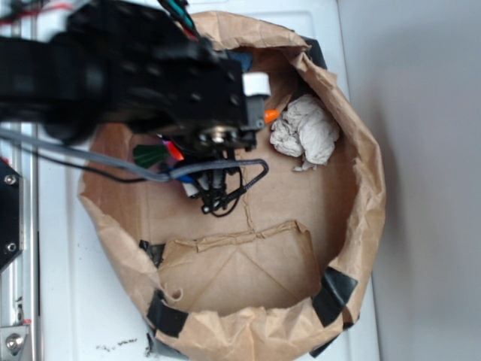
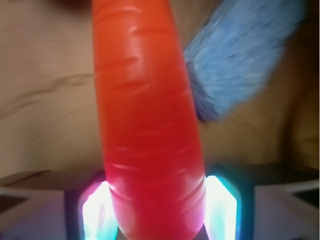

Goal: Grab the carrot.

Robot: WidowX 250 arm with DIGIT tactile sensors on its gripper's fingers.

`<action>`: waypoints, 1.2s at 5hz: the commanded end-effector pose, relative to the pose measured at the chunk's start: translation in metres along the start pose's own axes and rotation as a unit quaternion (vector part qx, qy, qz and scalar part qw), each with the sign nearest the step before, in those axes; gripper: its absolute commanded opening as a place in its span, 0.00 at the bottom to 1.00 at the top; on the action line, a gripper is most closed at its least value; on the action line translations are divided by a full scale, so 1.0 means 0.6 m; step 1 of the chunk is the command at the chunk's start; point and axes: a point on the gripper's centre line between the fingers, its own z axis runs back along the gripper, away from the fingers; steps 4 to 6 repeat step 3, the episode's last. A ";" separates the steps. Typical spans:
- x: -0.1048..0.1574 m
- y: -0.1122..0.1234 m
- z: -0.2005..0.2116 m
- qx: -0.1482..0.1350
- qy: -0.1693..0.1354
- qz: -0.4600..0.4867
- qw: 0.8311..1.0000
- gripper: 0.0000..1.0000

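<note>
Wrist view, left to right: left fingertip (image 2: 97, 212), carrot (image 2: 150, 125), right fingertip, blue sponge (image 2: 240, 55). The gripper (image 2: 156, 215) clasps the carrot's thick part, both pads pressed against its flanks. To finish well, keep the squeeze firm and lift straight, since glossy plastic may slip. Exterior view: the arm (image 1: 128, 75) hides the grasp inside a paper bag (image 1: 248, 278); a crumpled white cloth (image 1: 307, 131) lies well to the right, clear of the lift.
</note>
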 end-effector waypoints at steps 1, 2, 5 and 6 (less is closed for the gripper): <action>-0.012 -0.011 0.154 -0.012 -0.013 -0.041 0.999 0.00; -0.025 -0.031 0.177 0.015 -0.077 -0.064 0.995 0.00; -0.030 -0.043 0.175 0.018 -0.099 -0.087 0.991 0.00; -0.030 -0.043 0.175 0.018 -0.099 -0.087 0.991 0.00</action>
